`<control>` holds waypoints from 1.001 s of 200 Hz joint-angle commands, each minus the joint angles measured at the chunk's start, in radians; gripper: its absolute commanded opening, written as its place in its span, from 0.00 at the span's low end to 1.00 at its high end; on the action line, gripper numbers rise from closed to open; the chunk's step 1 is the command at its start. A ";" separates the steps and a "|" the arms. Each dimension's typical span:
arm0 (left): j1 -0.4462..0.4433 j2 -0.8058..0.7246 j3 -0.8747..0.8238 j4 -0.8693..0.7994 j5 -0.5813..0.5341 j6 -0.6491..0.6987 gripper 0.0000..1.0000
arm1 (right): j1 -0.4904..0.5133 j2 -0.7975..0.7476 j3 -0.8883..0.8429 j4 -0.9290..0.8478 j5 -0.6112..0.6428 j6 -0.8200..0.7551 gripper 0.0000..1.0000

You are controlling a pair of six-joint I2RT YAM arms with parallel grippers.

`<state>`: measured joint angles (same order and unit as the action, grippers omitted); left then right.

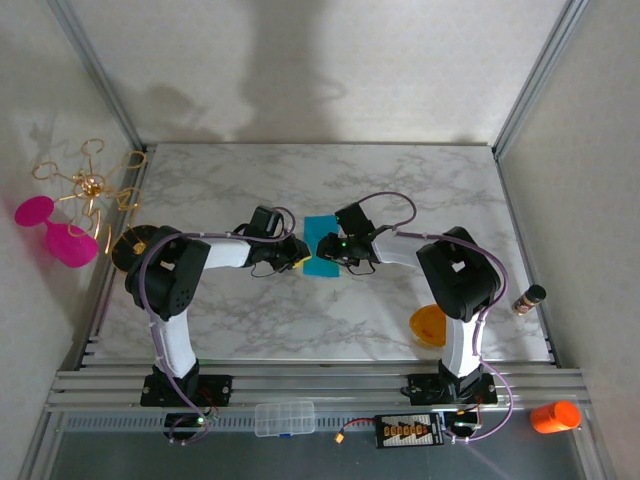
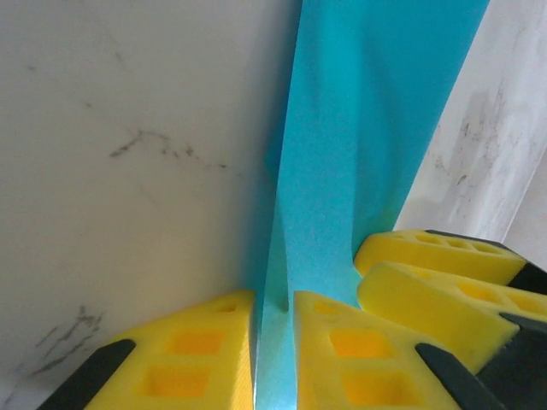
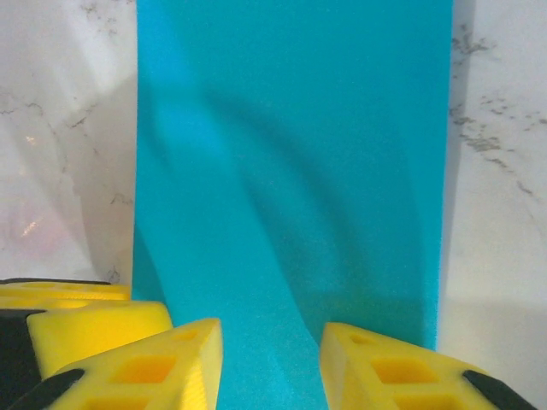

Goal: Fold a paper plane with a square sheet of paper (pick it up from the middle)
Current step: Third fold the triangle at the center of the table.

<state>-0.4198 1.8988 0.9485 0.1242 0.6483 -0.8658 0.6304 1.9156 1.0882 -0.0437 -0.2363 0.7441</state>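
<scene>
The square sheet of paper (image 1: 321, 228) is teal-blue and lies on the marble table (image 1: 300, 180) between my two grippers. Its near part is bowed up into a ridge (image 2: 342, 171). My left gripper (image 2: 273, 301) is closing on that raised ridge, and the paper fills the narrow gap between its yellow fingers (image 2: 197, 342). From above, the left gripper (image 1: 296, 257) is at the sheet's left edge. My right gripper (image 3: 271, 331) stands open over the sheet (image 3: 291, 154), at the sheet's right edge (image 1: 326, 246). Its fingers (image 2: 444, 273) lie close beside the left ones.
An orange bowl (image 1: 428, 325) sits by the right arm's base. A small brown bottle (image 1: 529, 298) lies at the right edge. Pink glasses (image 1: 60, 235) and a gold wire stand (image 1: 88, 182) are outside the left rail. An orange cup (image 1: 555, 416) is off the table.
</scene>
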 commanded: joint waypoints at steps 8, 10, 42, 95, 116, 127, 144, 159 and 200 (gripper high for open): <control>0.012 0.021 0.013 0.028 0.014 -0.021 0.16 | -0.009 -0.022 -0.045 -0.017 0.022 -0.036 0.42; 0.013 0.021 0.012 0.028 0.014 -0.021 0.16 | -0.010 -0.023 -0.045 -0.016 0.023 -0.037 0.42; 0.014 0.022 0.010 0.023 0.009 -0.033 0.09 | -0.011 -0.042 -0.031 -0.010 0.029 -0.079 0.51; 0.011 -0.005 0.003 0.028 -0.002 -0.051 0.04 | -0.014 -0.159 -0.066 0.115 0.044 -0.205 0.66; 0.011 -0.022 -0.005 0.034 -0.006 -0.071 0.02 | -0.013 -0.217 -0.135 0.192 0.077 -0.297 0.74; 0.011 -0.031 -0.008 0.037 -0.006 -0.090 0.05 | -0.011 -0.249 -0.174 0.228 0.085 -0.372 0.77; 0.009 -0.039 -0.010 0.031 -0.008 -0.121 0.05 | 0.010 -0.290 -0.204 0.242 0.154 -0.480 0.82; 0.006 -0.046 -0.012 0.030 -0.006 -0.142 0.04 | 0.034 -0.316 -0.226 0.262 0.234 -0.556 0.90; -0.004 -0.056 -0.005 0.016 -0.013 -0.159 0.04 | 0.120 -0.323 -0.286 0.353 0.380 -0.721 0.99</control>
<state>-0.4171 1.8748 0.9466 0.1387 0.6472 -0.9970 0.6979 1.5990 0.8314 0.2317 0.0147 0.1871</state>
